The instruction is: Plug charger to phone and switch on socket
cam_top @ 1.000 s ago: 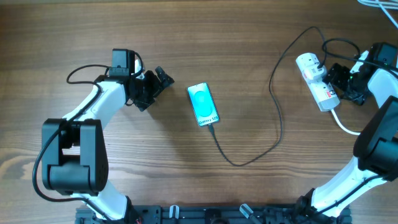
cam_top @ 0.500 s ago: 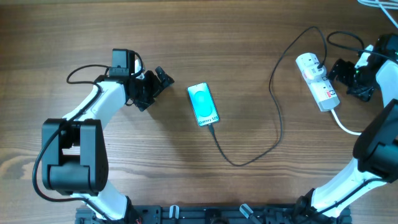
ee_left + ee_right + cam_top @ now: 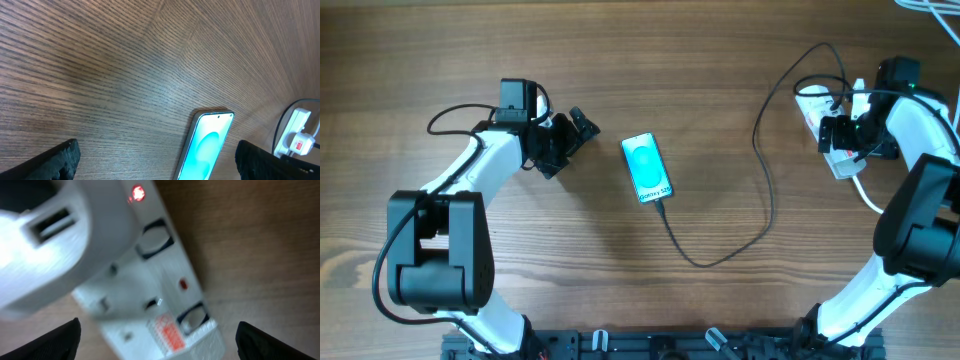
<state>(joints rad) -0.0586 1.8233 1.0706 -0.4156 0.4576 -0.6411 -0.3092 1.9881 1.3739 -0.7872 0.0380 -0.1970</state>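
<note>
The phone (image 3: pixel 647 168) lies face up mid-table with its teal screen lit; it also shows in the left wrist view (image 3: pixel 207 147). The black charger cable (image 3: pixel 767 205) loops from the socket to the phone's lower edge, where its tip meets the phone. The white socket strip (image 3: pixel 842 162) lies at the far right. My right gripper (image 3: pixel 842 135) is open directly over it. In the right wrist view the strip (image 3: pixel 165 295) fills the frame between the open fingers (image 3: pixel 157 342), and a small red light (image 3: pixel 137 192) glows on it. My left gripper (image 3: pixel 575 130) is open and empty left of the phone.
A white adapter with a USB port (image 3: pixel 50 230) sits plugged into the strip's end. The thick white cord (image 3: pixel 875 205) leaves the strip toward the right arm. The strip also shows far off in the left wrist view (image 3: pixel 297 137). More cables lie at the top right corner.
My right gripper has moved left from beside the strip's right side to directly over it. The left arm, the phone and the cable have not moved.
</note>
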